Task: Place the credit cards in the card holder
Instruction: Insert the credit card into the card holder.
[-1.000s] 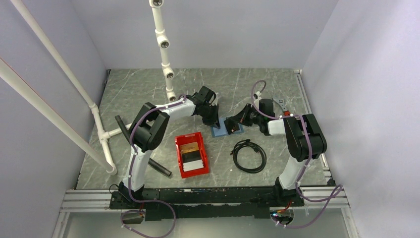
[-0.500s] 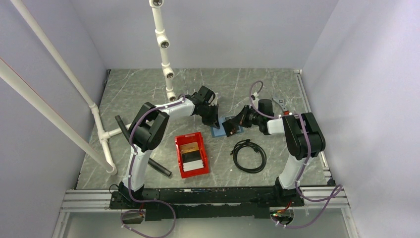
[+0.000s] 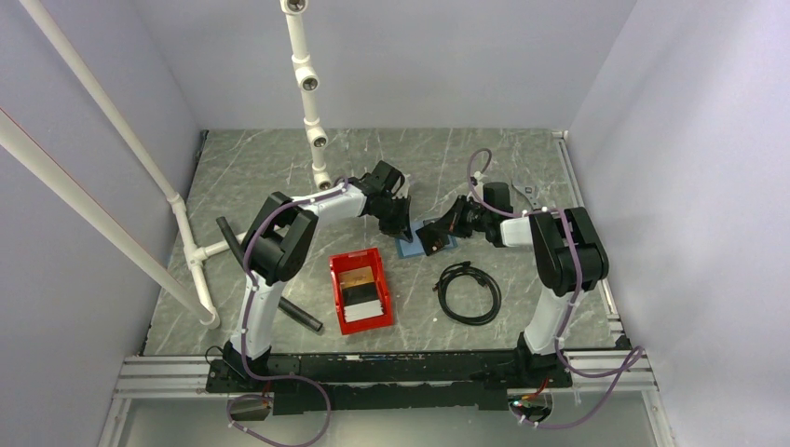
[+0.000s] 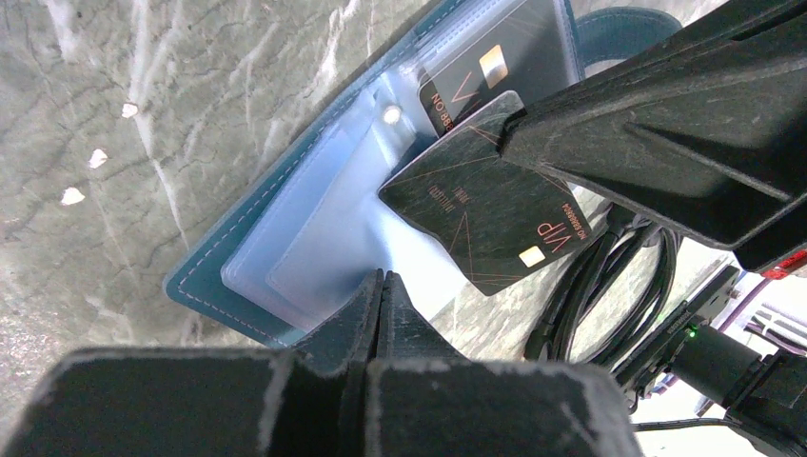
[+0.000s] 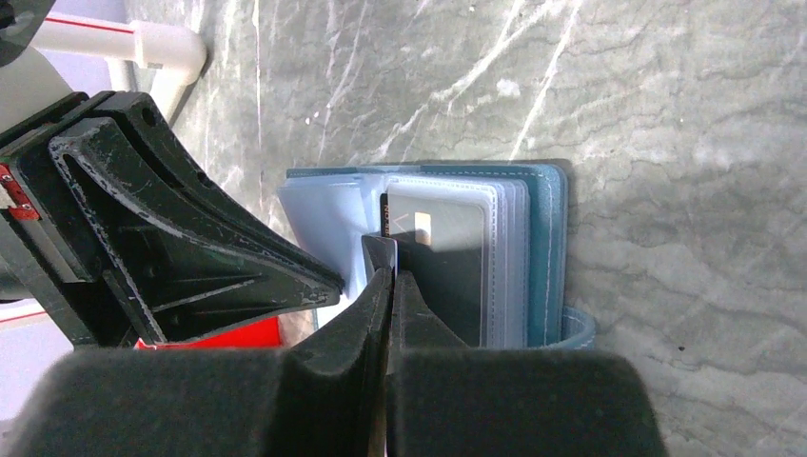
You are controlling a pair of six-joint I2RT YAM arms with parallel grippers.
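Starting at the left, white pipes [image 3: 307, 84] slant over the worktop [image 3: 261, 177] well clear of the action. The red bin [image 3: 336, 296] sits near the middle. It holds an orange-gold card [image 3: 357, 277] with a whitish card [image 3: 364, 306] nearer the arms, so at least these look left to do.

Just beyond the bin, the left pincer [image 4: 378, 305] has its fingers pressed fully together with nothing visible between them. Its tips sit at the near edge of the card holder [image 4: 205, 276], apparently pinning it flat; whether they actually press on the cover I cannot tell.

The holder lies open on the worktop between the two arms, its pale blue sleeves fanned out. One sleeved card [image 4: 504, 48] is already in on the far page.

The right pincer [image 5: 383, 262] is clamped closed on a dark card [image 4: 485, 224], whose free corner hangs over the sleeves beside the snap. It does not look to be inside a pocket yet. By my reading the task is partway: one card in, one at the mouth, the bin's cards waiting.

Room is tight, since the two pincers nearly meet over the holder. A coiled black cable [image 3: 466, 271] lies close on the near right, while the far worktop is open.
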